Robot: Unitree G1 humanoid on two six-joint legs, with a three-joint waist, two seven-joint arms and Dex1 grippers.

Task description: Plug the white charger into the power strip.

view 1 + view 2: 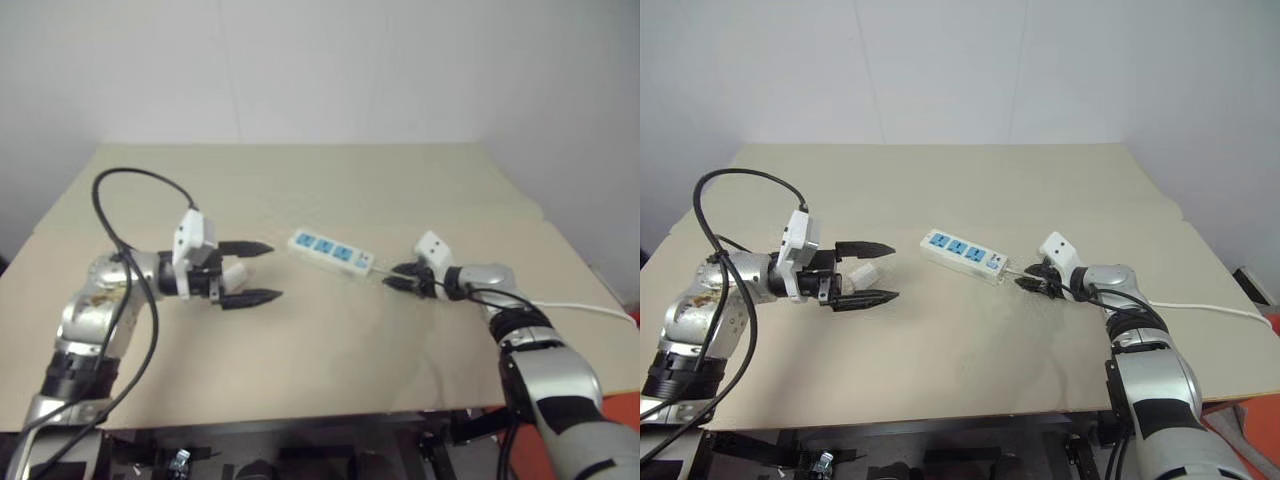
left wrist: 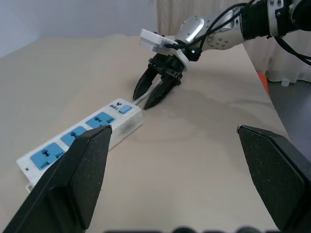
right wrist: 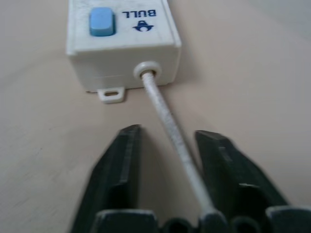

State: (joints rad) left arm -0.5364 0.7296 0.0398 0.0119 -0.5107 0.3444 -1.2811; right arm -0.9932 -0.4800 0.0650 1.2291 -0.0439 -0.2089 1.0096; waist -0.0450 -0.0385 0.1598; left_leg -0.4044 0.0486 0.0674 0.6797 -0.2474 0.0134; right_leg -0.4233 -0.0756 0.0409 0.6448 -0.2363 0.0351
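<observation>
Your strip (image 1: pixel 332 252) lies flat near the middle of the table (image 1: pixel 330 180), running slantwise, three blue sockets facing up; its switch end, with the blue switch (image 3: pixel 102 22), points toward your right gripper (image 1: pixel 398 277), and the cord (image 3: pixel 170 124) leaves from that end.

Your right gripper sits low at the table just off that end, near the strip but not touching its body; the cord runs between its two fingers (image 3: pixel 116 179); the fingers stand narrow, with a gap still showing on one side of the cord in the right wrist view, so you cannot tell whether the cord is truly pinched; beyond the arm the cord trails off across the table toward the right edge.

Your left gripper (image 1: pixel 258 272) hangs well above the table on the other side of the strip, apart from it, fingers spread wide and pointing along toward the strip's far end; the charger (image 1: pixel 866 272), a small white block, shows between those spread fingers in the right eye view; whether it touches either finger you cannot tell.
</observation>
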